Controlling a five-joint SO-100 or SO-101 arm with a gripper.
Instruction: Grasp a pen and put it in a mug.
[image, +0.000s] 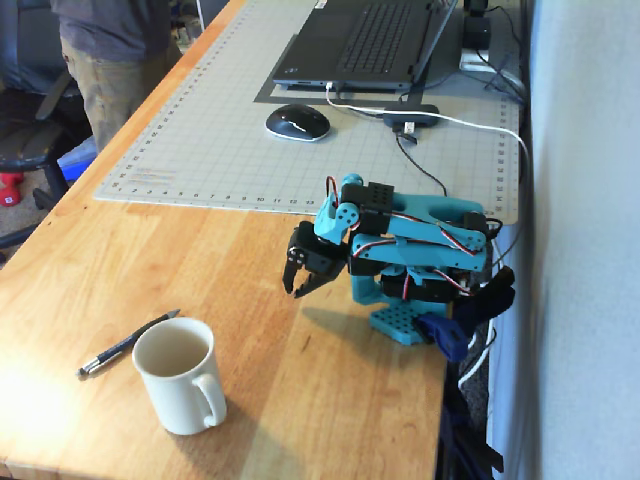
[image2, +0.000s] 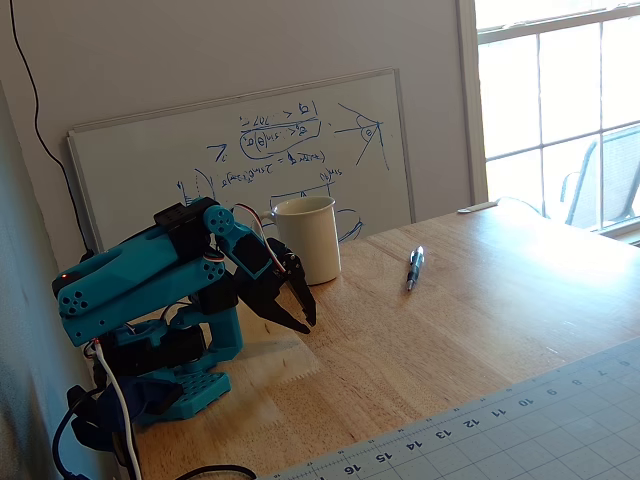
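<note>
Warm wooden table carries everything, with a pale grey cutting mat printed with a grid and ruler marks lying further back, and on it a dark laptop and a black computer mouse. Behind the table in a fixed view a whiteboard with blue writing leans on the wall.

One container is present: a plain cream-white ceramic mug with a loop handle. It stands upright on the bare wood, and its inside looks empty in the view from above. The thin dark pen with a silvery end lies flat on the wood just beside the mug, apart from it, not inside.

On the table edge sits the teal and black robot arm, folded low over its base. Its black two-finger gripper points down toward the wood, well apart from the mug and the pen. The two fingers are a little spread, with a narrow gap between the tips, and nothing is between them. In another fixed view the gripper shows the same small gap.
</note>
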